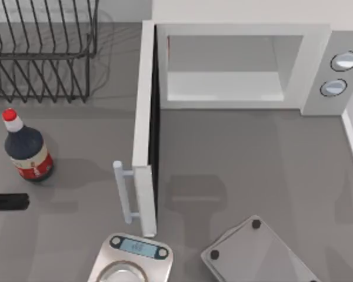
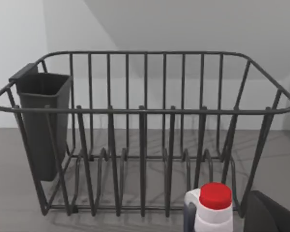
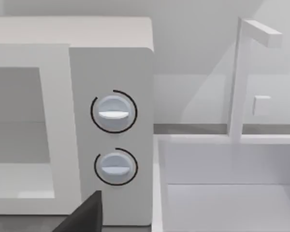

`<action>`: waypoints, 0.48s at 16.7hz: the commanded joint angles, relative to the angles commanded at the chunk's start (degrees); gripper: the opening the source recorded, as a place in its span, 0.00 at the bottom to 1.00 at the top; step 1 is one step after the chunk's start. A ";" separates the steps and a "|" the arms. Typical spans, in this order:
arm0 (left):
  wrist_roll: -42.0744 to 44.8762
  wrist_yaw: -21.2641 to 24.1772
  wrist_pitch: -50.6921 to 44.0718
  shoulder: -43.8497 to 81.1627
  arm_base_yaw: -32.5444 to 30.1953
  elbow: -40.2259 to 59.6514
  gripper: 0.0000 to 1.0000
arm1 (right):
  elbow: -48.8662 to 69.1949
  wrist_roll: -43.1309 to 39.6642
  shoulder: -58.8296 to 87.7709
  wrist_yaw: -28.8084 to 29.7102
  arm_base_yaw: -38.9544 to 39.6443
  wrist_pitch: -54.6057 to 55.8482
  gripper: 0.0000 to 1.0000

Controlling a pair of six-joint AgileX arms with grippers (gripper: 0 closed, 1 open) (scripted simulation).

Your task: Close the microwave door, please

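The microwave (image 1: 317, 64) stands at the back of the table, its pale cavity (image 1: 223, 70) exposed and two round silver knobs (image 1: 345, 60) on its right panel. The microwave door (image 1: 144, 117) is swung wide open, standing edge-on and reaching toward the table's front, with its white bar handle (image 1: 123, 191) on the left face. The dark tip of my left gripper (image 1: 15, 201) rests at the far left edge, well left of the handle. In the right wrist view, the knobs (image 3: 113, 112) are close ahead and a dark part of my right gripper (image 3: 84, 217) sits low in front of the microwave (image 3: 111, 63).
A dark wire dish rack (image 1: 41, 53) fills the back left. A dark bottle with a red cap (image 1: 26, 150) stands in front of it. A kitchen scale (image 1: 132, 255) and a grey square plate with black dots (image 1: 259, 252) lie at the front. A white sink (image 3: 227, 193) adjoins the microwave's right.
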 joint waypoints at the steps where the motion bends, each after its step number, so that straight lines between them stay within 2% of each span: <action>1: 0.00 0.00 0.00 0.00 0.00 0.00 0.00 | 0.00 0.00 0.00 0.00 0.00 0.00 1.00; 4: -0.04 1.19 -0.22 -0.21 1.20 -0.17 0.00 | 0.00 0.00 0.00 0.00 0.00 0.00 1.00; 8: -0.02 9.00 -1.01 -0.52 9.02 0.27 0.00 | 0.00 0.00 0.00 0.00 0.00 0.00 1.00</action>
